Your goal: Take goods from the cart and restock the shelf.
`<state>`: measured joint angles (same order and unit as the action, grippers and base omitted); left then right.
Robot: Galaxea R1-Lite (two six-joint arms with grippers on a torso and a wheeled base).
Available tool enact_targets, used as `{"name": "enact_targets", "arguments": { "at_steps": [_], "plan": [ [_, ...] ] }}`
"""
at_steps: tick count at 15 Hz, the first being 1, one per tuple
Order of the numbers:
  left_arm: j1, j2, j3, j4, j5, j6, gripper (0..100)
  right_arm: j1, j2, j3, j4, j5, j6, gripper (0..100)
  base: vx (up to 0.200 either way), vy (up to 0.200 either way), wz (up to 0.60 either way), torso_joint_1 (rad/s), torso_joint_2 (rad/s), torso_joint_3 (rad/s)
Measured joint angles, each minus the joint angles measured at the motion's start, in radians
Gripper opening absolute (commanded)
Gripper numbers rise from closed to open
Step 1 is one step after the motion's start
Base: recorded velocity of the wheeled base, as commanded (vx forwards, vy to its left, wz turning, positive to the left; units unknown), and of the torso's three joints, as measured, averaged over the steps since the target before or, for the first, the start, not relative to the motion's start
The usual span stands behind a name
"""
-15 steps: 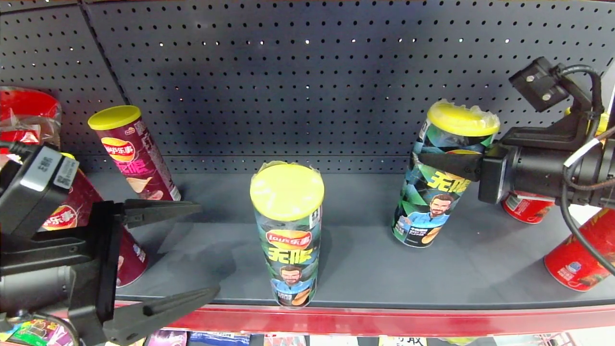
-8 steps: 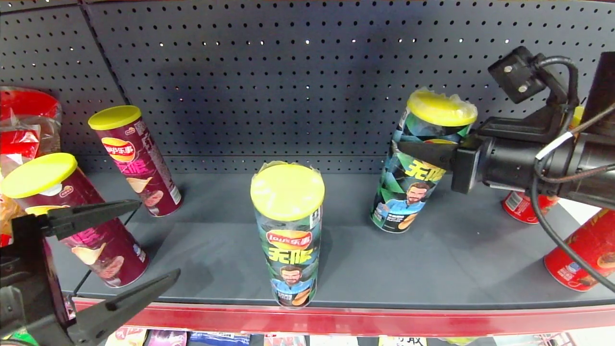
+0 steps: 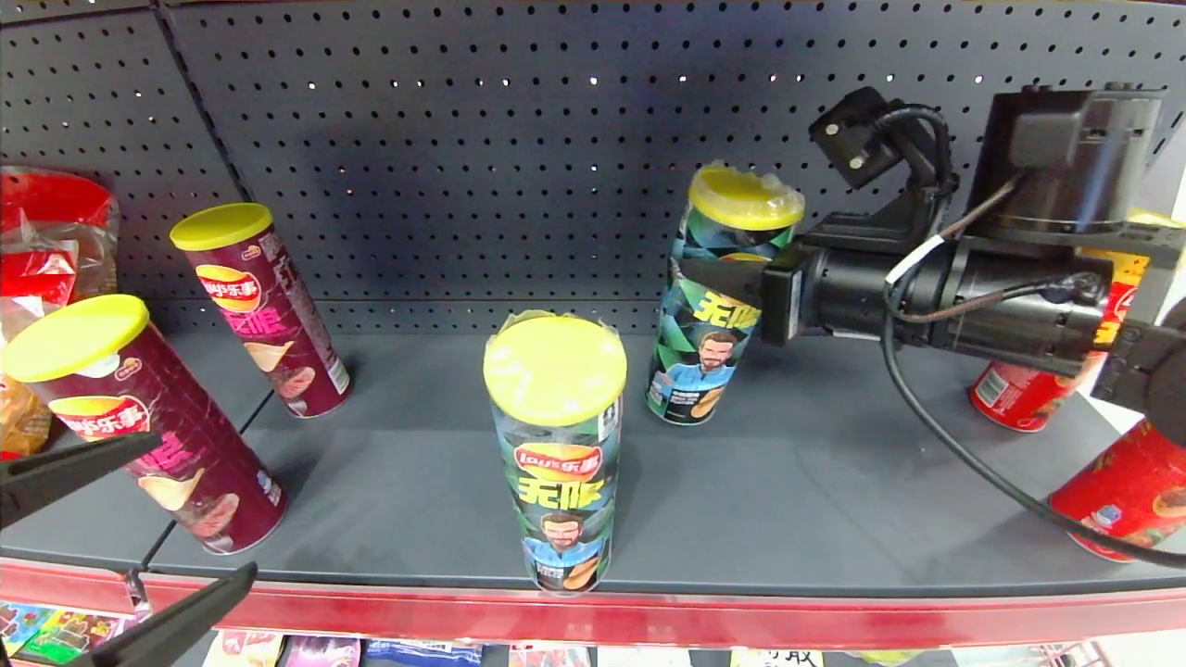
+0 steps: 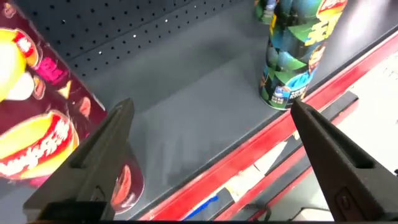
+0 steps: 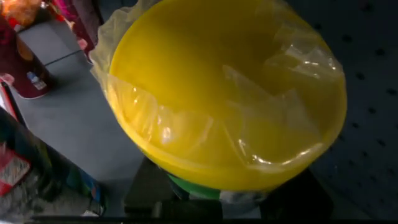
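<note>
One green chip can (image 3: 704,361), upright with a slight tilt, is clamped in the right gripper (image 3: 718,278) just behind the front green can (image 3: 556,463); the left gripper (image 4: 210,107) gapes wide, empty.

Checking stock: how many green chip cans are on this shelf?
2. One green can stands at the shelf's front edge, centre; the other can is farther back to its right, gripped by the right claw. The arm may hide more.

My right pincer (image 3: 721,273) covered part of the green can (image 3: 704,361), and its far finger was hidden behind it. My arm (image 3: 973,296) hid the red cans (image 3: 1010,398) partly. The red bag (image 3: 46,222) was cut off at the side.
</note>
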<state>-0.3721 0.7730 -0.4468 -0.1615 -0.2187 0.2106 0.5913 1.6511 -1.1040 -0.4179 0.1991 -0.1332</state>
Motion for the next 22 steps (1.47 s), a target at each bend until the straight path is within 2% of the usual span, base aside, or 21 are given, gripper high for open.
{"name": "enact_targets", "arguments": {
  "at_steps": [4, 13, 22],
  "plan": [
    [0.000, -0.063, 0.005, 0.098, 0.003, -0.001, 100, 0.031, 0.076, -0.061, 0.003, 0.004, 0.000, 0, 0.000, 0.000, 0.00, 0.000, 0.00, 0.000],
    [0.001, -0.093, 0.016, 0.103, 0.007, -0.001, 100, 0.051, 0.182, -0.153, 0.010, 0.008, 0.000, 0, 0.000, 0.000, 0.00, 0.000, 0.00, 0.000],
    [0.001, -0.093, 0.016, 0.102, 0.007, -0.001, 100, 0.081, 0.222, -0.163, 0.008, 0.009, 0.000, 0, 0.000, 0.000, 0.00, 0.000, 0.00, 0.000]
  ]
}}
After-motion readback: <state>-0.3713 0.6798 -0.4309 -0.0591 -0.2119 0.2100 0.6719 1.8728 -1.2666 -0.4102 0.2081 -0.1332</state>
